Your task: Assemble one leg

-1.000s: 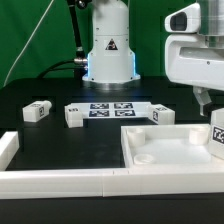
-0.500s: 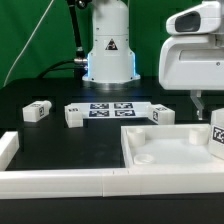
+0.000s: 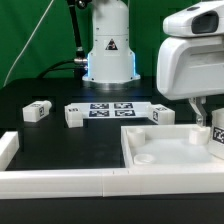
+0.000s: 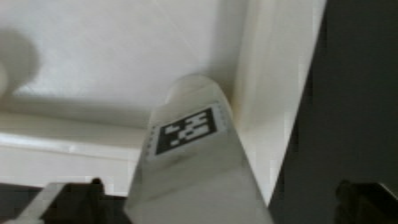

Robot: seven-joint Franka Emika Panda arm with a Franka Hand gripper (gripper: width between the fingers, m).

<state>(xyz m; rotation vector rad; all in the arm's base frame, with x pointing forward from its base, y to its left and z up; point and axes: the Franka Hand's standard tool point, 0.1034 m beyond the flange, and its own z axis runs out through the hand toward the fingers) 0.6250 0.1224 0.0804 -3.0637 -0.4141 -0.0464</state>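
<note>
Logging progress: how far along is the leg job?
Done: one leg stands in the panel's corner socket; the other visible sockets in the panel are empty. In hand: the open tool hangs over that leg at the panel's edge, not gripping. Left: grasp and tighten it; three other legs lie loose on the table.

Black table [image 3: 60, 145] before a green backdrop [image 3: 35, 35]. The marker board [image 3: 112, 108] lies flat at mid-table. The white panel [image 3: 178, 148] lies at the exterior view's right, near the front, with a raised rim and round sockets [image 3: 143, 157] in its corners. A white rail [image 3: 60, 182] runs along the front edge, turning up at the exterior view's left. The wrist view shows the panel's floor and rim beside the dark table.
</note>
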